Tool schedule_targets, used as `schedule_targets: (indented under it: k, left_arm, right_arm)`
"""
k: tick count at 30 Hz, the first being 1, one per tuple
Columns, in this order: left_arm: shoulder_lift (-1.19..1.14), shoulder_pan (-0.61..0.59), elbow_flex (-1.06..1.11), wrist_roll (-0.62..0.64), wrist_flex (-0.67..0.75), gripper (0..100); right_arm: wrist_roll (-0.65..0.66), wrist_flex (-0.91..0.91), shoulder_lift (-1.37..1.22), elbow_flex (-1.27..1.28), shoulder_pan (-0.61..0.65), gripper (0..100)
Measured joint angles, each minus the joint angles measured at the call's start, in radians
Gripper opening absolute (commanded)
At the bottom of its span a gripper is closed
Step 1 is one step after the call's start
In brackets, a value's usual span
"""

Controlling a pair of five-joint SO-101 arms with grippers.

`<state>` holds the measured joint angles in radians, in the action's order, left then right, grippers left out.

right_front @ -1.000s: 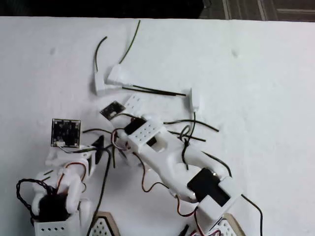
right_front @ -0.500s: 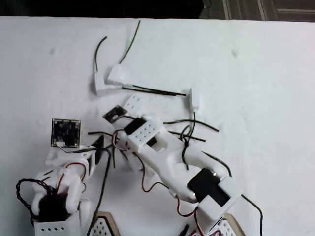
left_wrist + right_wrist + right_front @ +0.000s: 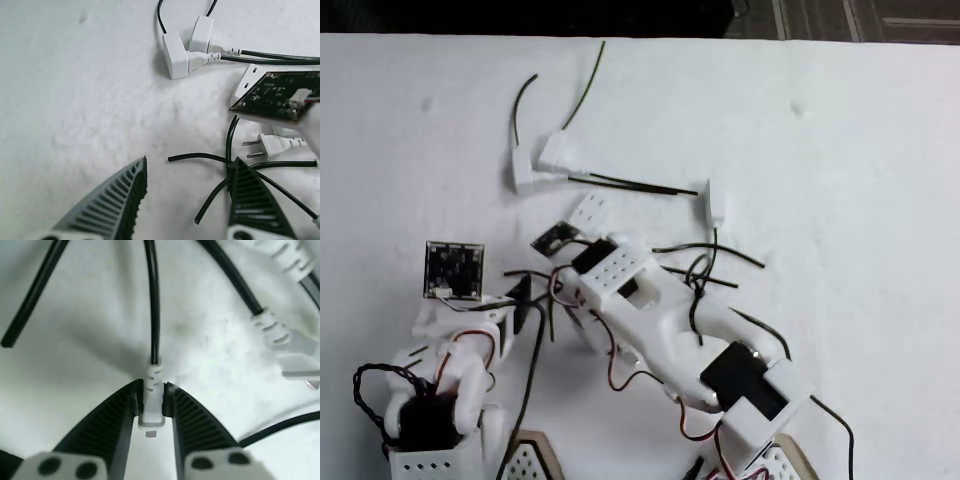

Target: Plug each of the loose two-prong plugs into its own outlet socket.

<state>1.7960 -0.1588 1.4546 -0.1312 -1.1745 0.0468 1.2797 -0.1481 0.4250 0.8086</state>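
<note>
Right jaws clamped a white plug (image 3: 150,410) by its body; left jaws gaped wide. It needed squaring to the nearby socket (image 3: 592,210) before any firm push.

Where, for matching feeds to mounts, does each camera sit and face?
High view: fixed above the table, looking down; left arm and right arm show.
Left wrist view: on the left arm's wrist, looking past its open left tool at two outlet sockets and a two-prong plug.
Right wrist view: on the right arm's wrist, looking along its right tool, shut on a white plug.
Shared: high and left wrist views both show the outlet sockets.
</note>
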Motion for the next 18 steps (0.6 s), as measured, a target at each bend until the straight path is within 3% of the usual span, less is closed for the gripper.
schedule_targets:
  k: [6,12,18]
  left_arm:
    - [0.000,0.000,0.000,0.000,0.000,26]
    - [0.000,-0.009,0.000,0.000,0.000,26]
    - [0.000,-0.097,-0.009,0.038,0.000,27]
  right_arm:
    - [0.002,0.091,0.034,-0.029,0.000,1.7]
    - [0.002,0.155,0.247,-0.031,0.000,1.7]
    - [0.002,0.161,0.496,-0.029,-0.002,1.7]
